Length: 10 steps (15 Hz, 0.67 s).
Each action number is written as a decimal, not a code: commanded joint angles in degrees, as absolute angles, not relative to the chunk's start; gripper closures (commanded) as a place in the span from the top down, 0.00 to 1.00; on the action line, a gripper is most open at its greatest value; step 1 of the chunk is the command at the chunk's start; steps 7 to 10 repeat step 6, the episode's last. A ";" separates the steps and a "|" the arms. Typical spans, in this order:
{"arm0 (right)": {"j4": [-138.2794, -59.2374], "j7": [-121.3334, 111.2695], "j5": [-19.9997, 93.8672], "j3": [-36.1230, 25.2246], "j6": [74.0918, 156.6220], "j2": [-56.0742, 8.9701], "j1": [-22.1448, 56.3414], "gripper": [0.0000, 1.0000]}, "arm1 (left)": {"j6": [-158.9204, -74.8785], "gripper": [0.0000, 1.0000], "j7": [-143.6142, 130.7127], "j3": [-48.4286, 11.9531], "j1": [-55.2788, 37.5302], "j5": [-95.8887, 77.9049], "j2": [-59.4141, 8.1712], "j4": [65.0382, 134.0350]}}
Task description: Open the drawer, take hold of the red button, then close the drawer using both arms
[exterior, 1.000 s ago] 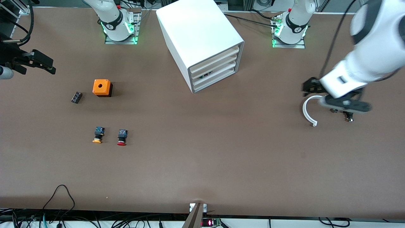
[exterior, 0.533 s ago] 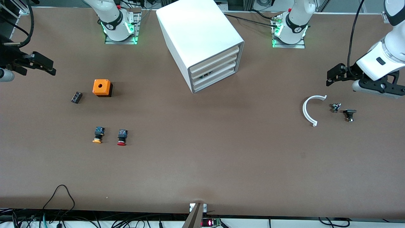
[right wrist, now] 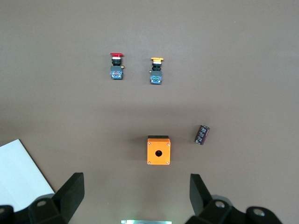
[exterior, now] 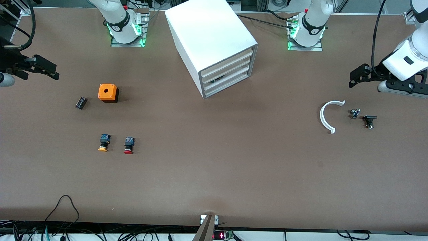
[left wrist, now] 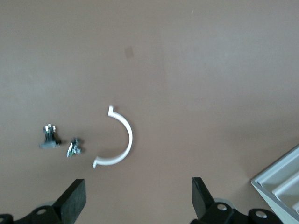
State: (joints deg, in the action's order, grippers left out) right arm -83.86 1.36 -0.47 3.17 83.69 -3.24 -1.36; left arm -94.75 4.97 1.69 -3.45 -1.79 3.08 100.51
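Note:
The white cabinet (exterior: 214,40) stands between the two arm bases, and a corner of it shows in the left wrist view (left wrist: 280,186). All four drawers sit pushed in, the drawer (exterior: 234,66) second from the top among them. The red-capped button (exterior: 128,145) (right wrist: 116,65) lies on the table toward the right arm's end, nearer the front camera than the cabinet. My right gripper (exterior: 43,68) (right wrist: 135,196) hovers open and empty at that end of the table, over the area near the orange cube. My left gripper (exterior: 357,76) (left wrist: 138,200) hangs open and empty at the left arm's end.
A yellow-capped button (exterior: 103,143) lies beside the red one. An orange cube with a hole (exterior: 107,92) and a small black cylinder (exterior: 80,102) lie farther from the camera. A white curved strip (exterior: 326,117) and two small parts (exterior: 354,113) (exterior: 368,121) lie below the left gripper.
The left arm has swung away from over the white curved strip toward its end of the table, uncovering the small parts. The right gripper has barely moved.

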 commanded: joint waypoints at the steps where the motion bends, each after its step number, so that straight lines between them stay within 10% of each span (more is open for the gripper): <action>1: -82.53 1.23 -0.61 3.78 82.62 -3.52 -2.02 1.00 | -92.20 1.00 2.02 2.02 -4.39 -0.18 4.22 100.20; 10: -81.83 0.88 -0.70 3.78 82.88 -3.52 -1.93 1.00 | -93.16 1.00 3.08 2.64 -4.39 -0.27 4.04 100.20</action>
